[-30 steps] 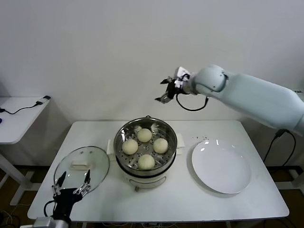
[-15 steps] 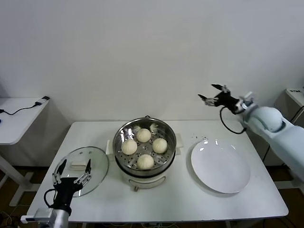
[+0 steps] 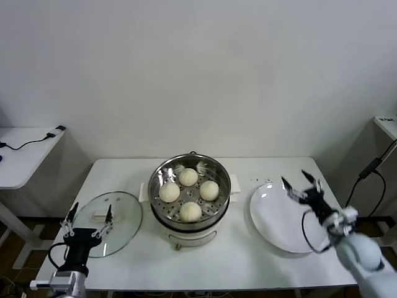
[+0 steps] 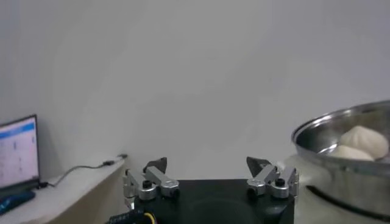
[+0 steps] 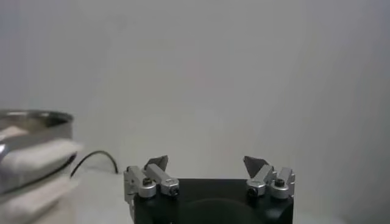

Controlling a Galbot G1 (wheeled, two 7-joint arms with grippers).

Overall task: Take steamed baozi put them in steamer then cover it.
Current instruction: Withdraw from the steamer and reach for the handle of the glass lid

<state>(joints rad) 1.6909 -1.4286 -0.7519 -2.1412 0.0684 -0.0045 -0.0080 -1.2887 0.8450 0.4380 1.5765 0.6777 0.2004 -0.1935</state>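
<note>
white plate [image 3: 282, 230] on white table [image 3: 236, 261] (crumbs [image 3: 263, 182] near its rim), side desk [image 3: 22, 155]

The right claw [image 5: 207, 165] gapes wide, the steamer [image 5: 33, 159] off beside it.

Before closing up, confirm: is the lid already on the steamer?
No. The lid lies flat on the table left of the open steamer, with four buns uncovered.

Four pale cream baozi [image 3: 188, 193] sit in the shiny silver steamer [image 3: 189, 169] with its perforated tray and white base. The clear glass cover [image 3: 123, 221] has a cream handle. White plate [image 3: 282, 230], white table [image 3: 248, 261].
</note>
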